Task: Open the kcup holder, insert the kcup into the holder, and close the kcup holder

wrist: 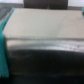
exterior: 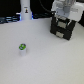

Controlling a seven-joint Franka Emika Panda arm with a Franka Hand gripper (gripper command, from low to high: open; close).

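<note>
Kcup point(exterior: 22, 48) alone, foreground; white column point(exterior: 25, 11) behind; gripper point(exterior: 63, 19) over kcup holder point(exterior: 63, 29), opening unclear.

Fills the frame from very near: the kcup holder point(wrist: 47, 57), blurred, its black glossy face streaked with pale reflections. Adjoining that face, a broad light tan flat surface point(wrist: 42, 22), apparently the unit's upper side. Beside the dark face, a teal strip point(wrist: 4, 47) along one edge, unidentifiable.
</note>
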